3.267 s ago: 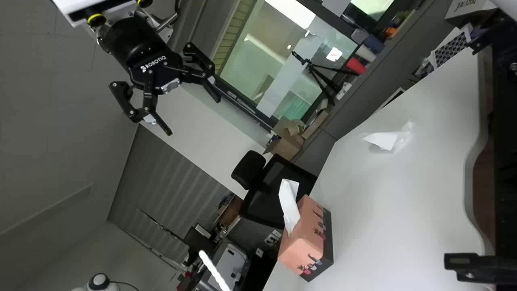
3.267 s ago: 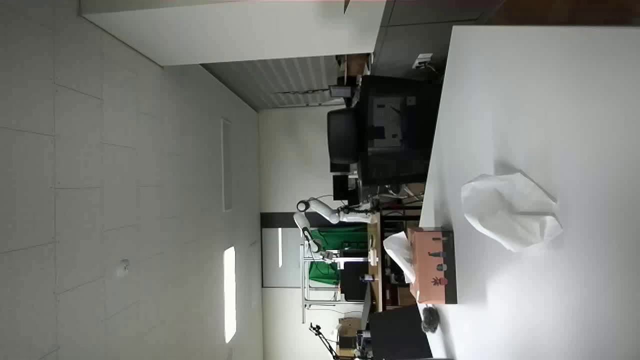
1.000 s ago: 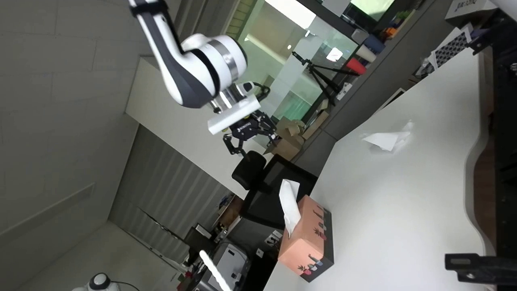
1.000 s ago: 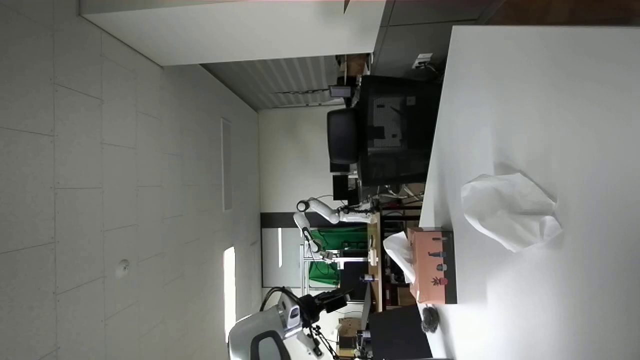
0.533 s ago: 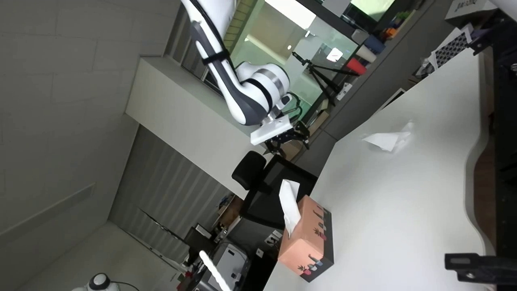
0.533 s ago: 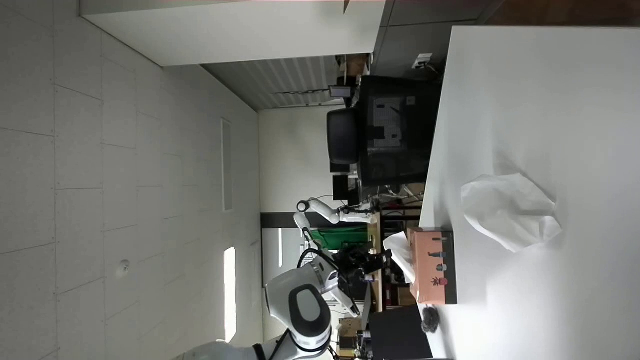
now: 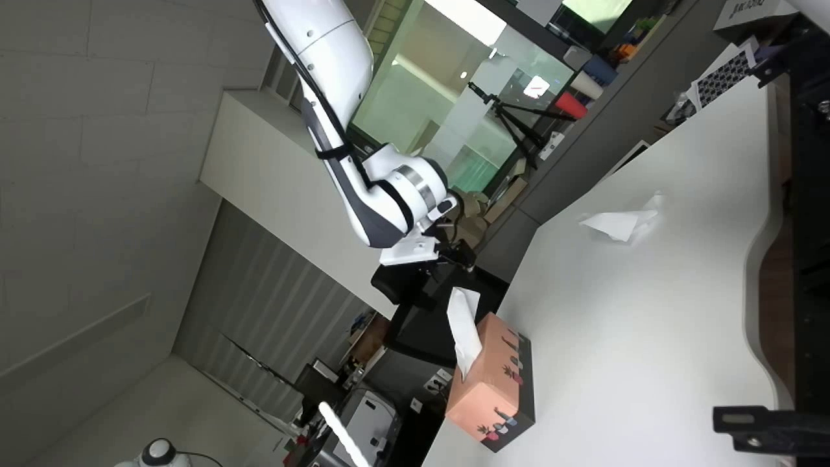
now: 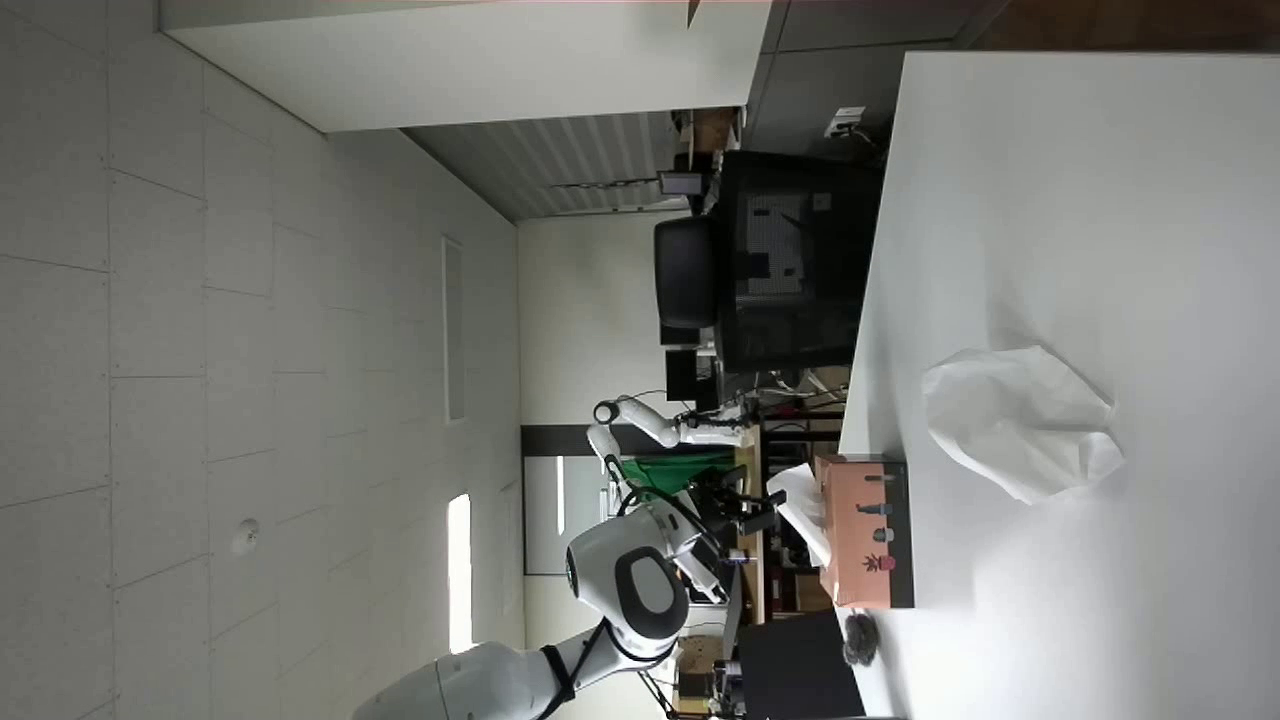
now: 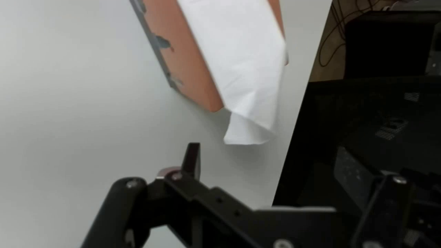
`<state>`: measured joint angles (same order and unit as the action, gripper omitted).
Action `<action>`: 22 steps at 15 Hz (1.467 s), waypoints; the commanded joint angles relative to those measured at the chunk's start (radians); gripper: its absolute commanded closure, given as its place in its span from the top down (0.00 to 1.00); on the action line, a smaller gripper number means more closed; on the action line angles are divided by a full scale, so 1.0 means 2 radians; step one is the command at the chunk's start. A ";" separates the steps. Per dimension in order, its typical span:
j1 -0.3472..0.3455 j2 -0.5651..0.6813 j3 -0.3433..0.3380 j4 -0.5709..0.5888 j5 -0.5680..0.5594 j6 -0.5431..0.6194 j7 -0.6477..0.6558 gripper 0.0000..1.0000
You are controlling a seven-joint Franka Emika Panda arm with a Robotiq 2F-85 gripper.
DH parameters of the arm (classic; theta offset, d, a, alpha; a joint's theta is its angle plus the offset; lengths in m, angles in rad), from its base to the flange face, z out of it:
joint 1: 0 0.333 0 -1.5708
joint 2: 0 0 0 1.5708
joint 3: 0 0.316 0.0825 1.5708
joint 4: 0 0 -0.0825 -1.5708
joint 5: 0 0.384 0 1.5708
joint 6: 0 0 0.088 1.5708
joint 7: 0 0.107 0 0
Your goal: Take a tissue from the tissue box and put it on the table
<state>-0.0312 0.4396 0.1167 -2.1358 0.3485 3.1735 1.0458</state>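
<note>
The tissue box (image 7: 494, 389), orange with a dark base and plant pictures, stands on the white table (image 7: 655, 337); it also shows in an exterior view (image 8: 858, 535). A white tissue (image 7: 463, 331) sticks out of its top, also seen in an exterior view (image 8: 798, 510). In the wrist view the tissue (image 9: 246, 65) hangs over the box (image 9: 193, 65). My gripper (image 9: 267, 153) is open and empty, its fingers wide apart; the tissue's free end lies just ahead of the gap, apart from both fingers. In an exterior view the gripper (image 8: 745, 505) is close above the tissue.
A loose white tissue (image 7: 619, 225) lies on the table, also in an exterior view (image 8: 1020, 425). A black chair (image 8: 790, 260) stands at the table's edge. A dark fuzzy object (image 8: 860, 638) lies beside the box. Both exterior pictures are tilted.
The arm has come from high up, far from the box, over toward the tissue box. In the last half second the gripper moved lower. Box and tissues have not moved.
</note>
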 commanded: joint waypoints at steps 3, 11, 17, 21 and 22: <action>0.030 0.044 -0.006 0.068 0.047 0.001 0.001 1.00; 0.045 0.091 -0.019 0.107 0.054 -0.019 0.000 0.53; 0.072 0.081 -0.045 0.106 0.057 -0.054 0.016 0.11; 0.094 0.045 -0.078 0.090 0.051 -0.102 0.036 0.00; 0.104 0.032 -0.090 0.083 0.045 -0.112 0.045 0.00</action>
<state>0.1291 0.5905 0.0012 -1.9329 0.4518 3.0275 1.0675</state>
